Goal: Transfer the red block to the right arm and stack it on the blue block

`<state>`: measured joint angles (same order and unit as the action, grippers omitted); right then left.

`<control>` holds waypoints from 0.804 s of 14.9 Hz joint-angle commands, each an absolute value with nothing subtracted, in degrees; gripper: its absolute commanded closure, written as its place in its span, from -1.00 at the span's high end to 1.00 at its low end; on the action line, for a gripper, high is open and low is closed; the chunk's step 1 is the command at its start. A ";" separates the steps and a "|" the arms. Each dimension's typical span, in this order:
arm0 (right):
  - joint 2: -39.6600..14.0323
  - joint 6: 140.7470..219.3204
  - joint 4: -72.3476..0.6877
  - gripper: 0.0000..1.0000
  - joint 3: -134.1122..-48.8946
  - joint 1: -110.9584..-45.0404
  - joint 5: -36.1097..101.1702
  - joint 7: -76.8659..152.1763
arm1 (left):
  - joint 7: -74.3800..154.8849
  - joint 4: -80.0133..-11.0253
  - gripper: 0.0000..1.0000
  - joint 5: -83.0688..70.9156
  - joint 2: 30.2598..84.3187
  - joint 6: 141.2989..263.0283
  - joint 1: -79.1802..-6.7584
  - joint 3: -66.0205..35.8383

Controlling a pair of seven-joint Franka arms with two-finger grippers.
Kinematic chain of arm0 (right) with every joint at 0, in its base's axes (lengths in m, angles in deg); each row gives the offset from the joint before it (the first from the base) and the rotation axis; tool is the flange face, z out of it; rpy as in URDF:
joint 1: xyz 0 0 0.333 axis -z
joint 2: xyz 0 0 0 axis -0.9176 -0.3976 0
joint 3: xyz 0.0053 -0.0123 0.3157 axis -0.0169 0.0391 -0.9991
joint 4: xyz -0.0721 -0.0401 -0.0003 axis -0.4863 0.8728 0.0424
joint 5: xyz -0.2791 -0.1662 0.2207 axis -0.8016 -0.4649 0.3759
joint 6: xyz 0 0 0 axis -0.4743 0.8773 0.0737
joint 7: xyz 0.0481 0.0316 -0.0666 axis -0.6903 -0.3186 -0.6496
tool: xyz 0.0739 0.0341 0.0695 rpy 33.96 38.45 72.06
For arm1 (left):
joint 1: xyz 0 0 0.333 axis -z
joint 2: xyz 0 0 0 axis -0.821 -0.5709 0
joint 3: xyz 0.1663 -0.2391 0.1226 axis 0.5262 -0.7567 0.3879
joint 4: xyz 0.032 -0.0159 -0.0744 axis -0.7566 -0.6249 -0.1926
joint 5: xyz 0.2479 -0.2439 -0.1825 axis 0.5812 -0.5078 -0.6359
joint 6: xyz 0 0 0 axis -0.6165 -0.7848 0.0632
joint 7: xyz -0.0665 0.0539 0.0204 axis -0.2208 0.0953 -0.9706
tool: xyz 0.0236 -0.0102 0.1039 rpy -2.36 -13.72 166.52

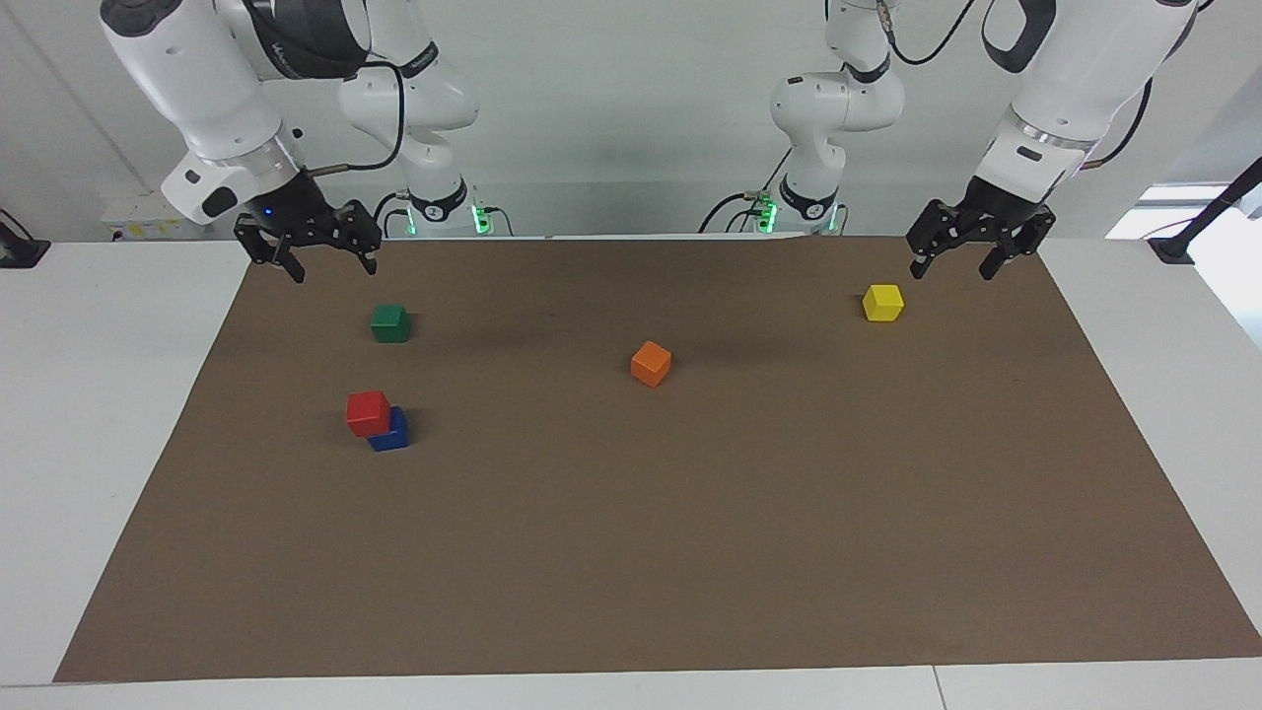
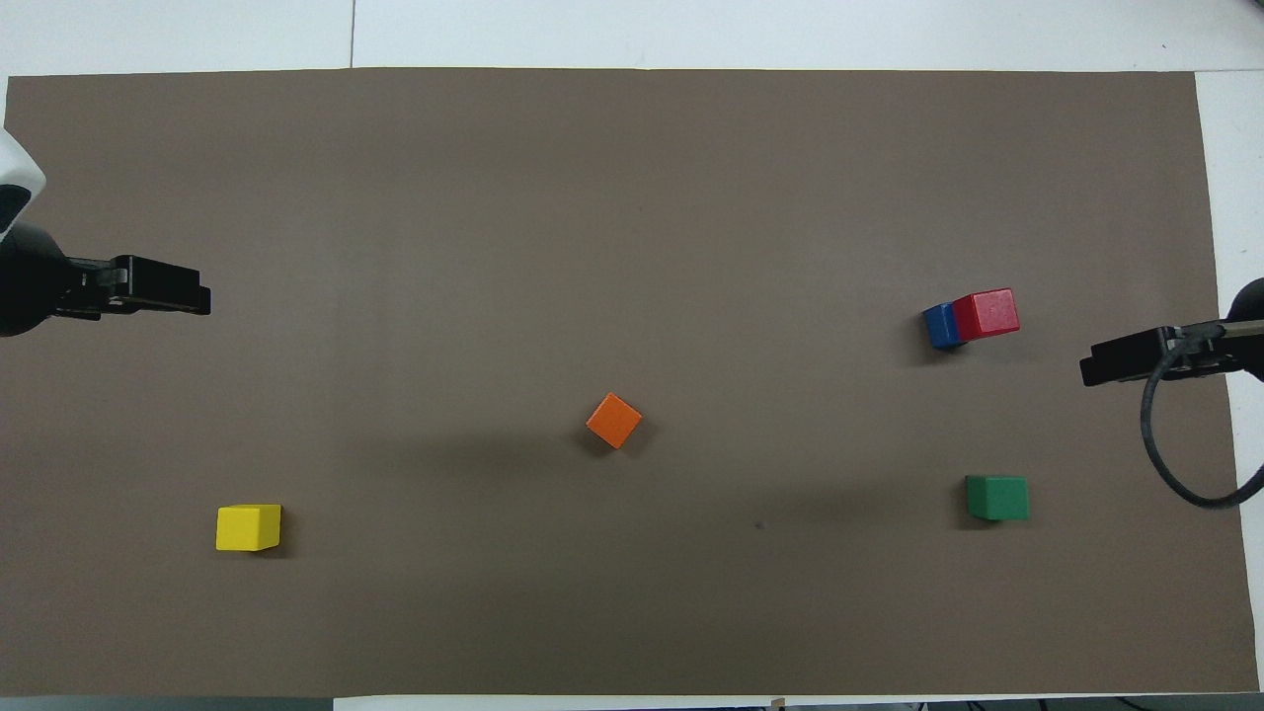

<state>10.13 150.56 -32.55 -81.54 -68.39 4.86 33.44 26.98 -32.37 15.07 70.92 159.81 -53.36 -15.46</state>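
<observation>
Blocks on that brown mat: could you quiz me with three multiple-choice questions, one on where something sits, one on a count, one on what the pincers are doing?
1. Where is the red block?
A. On the blue block
B. Beside the yellow block
C. In a pincer

2. How many blocks are on the mat?
A. Three
B. Five
C. Seven

3. What state is the right pincer in?
A. Shut on the green block
B. Shut on the red block
C. Open and holding nothing

Answers:
1. A: the red block rests on the blue one, shifted off-centre so that it overhangs.
2. B: red, blue, green, yellow and the orange block.
3. C: its fingers are spread, raised over the mat's edge by the green block. The left pincer is also open, up near the yellow block.
</observation>
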 commanded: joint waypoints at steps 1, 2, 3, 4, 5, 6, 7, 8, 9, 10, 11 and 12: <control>9.12 148.83 -30.60 1.00 -81.75 -66.84 3.88 33.61 | 27.09 -33.18 1.00 14.75 71.83 159.32 -53.69 -15.49; 9.29 148.75 -30.43 1.00 -81.75 -66.49 3.87 33.61 | 27.09 -33.18 1.00 14.75 71.83 159.23 -53.69 -15.49; 9.47 148.74 -30.43 1.00 -81.75 -66.49 3.87 33.61 | 27.09 -33.18 1.00 14.75 71.83 159.23 -53.69 -15.49; 9.56 148.66 -30.43 1.00 -81.75 -66.49 3.87 33.52 | 27.09 -33.18 1.00 14.75 71.83 159.23 -53.69 -15.49; 9.56 148.74 -30.51 1.00 -81.75 -66.40 3.87 33.44 | 27.09 -33.18 1.00 14.75 71.83 159.23 -53.69 -15.49; 9.65 149.09 -30.52 1.00 -81.75 -66.31 3.87 33.44 | 27.09 -33.18 1.00 14.75 71.83 159.23 -53.69 -15.49; 9.56 149.44 -30.52 1.00 -81.75 -65.88 3.79 33.52 | 27.09 -33.18 1.00 14.75 71.83 159.23 -53.69 -15.49; 9.56 149.45 -30.52 1.00 -81.75 -65.70 3.18 33.61 | 27.09 -33.18 1.00 14.75 71.83 159.23 -53.69 -15.58; 9.56 149.45 -30.43 1.00 -81.93 -65.70 1.61 34.05 | 27.18 -33.26 1.00 14.84 71.92 159.23 -53.78 -15.41; 9.56 149.53 -30.43 1.00 -81.93 -65.70 1.24 34.49 | 28.31 -33.35 1.00 14.84 71.92 158.45 -54.21 -15.49; 9.56 149.62 -30.43 1.00 -81.93 -65.70 1.24 34.40 | 31.11 -33.44 1.00 14.84 72.44 156.09 -54.31 -15.49; 9.56 149.80 -30.34 1.00 -81.93 -65.70 1.24 34.23 | 33.23 -33.35 1.00 15.36 72.45 155.11 -54.31 -15.58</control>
<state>10.08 150.09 -31.41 -81.36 -66.59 2.13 33.50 29.58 -32.38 15.10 70.97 157.73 -53.49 -15.26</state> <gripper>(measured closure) 0.000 0.000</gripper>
